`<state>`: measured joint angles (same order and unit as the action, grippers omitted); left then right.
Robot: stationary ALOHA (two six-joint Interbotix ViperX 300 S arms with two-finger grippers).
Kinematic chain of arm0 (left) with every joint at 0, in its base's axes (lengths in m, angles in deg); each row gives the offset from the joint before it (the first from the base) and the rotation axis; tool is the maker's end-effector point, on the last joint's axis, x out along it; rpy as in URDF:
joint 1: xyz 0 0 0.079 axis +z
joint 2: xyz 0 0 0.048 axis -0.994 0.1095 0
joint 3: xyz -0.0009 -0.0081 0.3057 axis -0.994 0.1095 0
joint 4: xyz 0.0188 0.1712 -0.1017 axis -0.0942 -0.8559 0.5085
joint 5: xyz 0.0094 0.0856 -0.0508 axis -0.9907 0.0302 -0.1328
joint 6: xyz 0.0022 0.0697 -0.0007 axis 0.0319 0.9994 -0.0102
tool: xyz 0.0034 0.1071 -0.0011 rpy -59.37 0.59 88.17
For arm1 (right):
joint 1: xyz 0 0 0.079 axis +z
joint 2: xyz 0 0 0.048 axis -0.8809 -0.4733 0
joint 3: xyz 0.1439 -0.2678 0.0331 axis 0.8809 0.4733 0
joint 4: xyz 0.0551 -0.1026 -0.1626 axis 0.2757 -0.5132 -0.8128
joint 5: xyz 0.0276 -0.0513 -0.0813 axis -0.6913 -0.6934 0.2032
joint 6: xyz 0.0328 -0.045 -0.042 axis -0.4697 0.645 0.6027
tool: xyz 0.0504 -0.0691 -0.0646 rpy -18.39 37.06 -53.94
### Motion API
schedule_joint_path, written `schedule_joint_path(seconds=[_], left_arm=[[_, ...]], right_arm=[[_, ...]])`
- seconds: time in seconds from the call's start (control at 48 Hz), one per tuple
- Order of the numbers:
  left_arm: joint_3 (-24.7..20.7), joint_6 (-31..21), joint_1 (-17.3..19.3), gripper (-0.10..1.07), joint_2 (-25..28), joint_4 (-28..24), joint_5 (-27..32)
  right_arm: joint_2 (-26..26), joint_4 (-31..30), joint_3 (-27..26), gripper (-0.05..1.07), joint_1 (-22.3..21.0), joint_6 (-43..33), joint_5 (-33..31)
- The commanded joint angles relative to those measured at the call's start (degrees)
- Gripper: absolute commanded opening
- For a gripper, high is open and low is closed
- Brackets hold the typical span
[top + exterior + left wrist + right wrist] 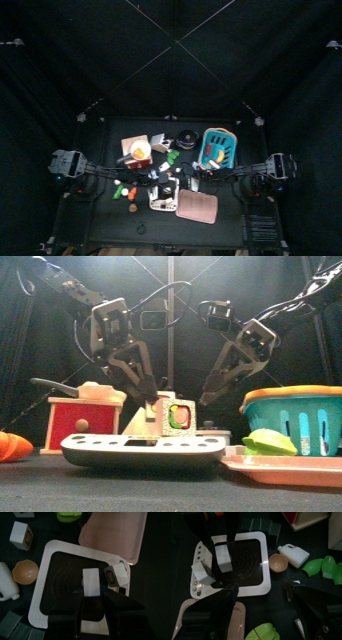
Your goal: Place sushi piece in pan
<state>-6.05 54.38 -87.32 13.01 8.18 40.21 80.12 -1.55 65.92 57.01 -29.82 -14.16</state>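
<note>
The white square thing with a dark top, near the table's front (163,195), is a toy stove; the pan is the one with a handle on the red box. A sushi piece (119,577) with white rice, a dark wrap and a green middle stands upright at the stove's edge nearest the pink tray, as the front view also shows (183,416). My left gripper (103,587) hangs low over the stove with its jaws closed on a white sushi piece. My right gripper (261,597) hovers open beside the stove with nothing between its fingers.
A pink tray (117,534) lies against the stove. Another sushi piece (22,535), an orange bowl (25,571) and a white bottle (5,582) sit on the stove's other side. A blue basket (301,416) and a red wooden box (87,416) flank the stove.
</note>
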Motion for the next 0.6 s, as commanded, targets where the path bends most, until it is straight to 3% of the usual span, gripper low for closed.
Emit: schedule_joint_path(seconds=[0.0, 0.25, 0.438, 0.583], left_arm=[[0.3, 0.0, 0.2, 0.62, -4.4, 0.2, 0.8], [4.0, 0.1, 2.8, 0.62, -14.4, -0.4, 2.1], [7.7, 0.0, 10.3, 0.62, -23.2, -1.7, 0.4], [10.6, 0.1, 17.0, 0.62, -29.3, -1.8, -5.0]], right_arm=[[1.1, 0.1, -0.7, 1.03, -0.2, 0.1, 0.3], [1.1, -0.1, -0.8, 1.03, -0.2, 0.1, 0.3], [1.1, -0.2, -0.7, 1.03, -0.2, 0.1, 0.3], [1.0, -0.2, -0.6, 1.03, -0.2, 0.1, 0.2]])
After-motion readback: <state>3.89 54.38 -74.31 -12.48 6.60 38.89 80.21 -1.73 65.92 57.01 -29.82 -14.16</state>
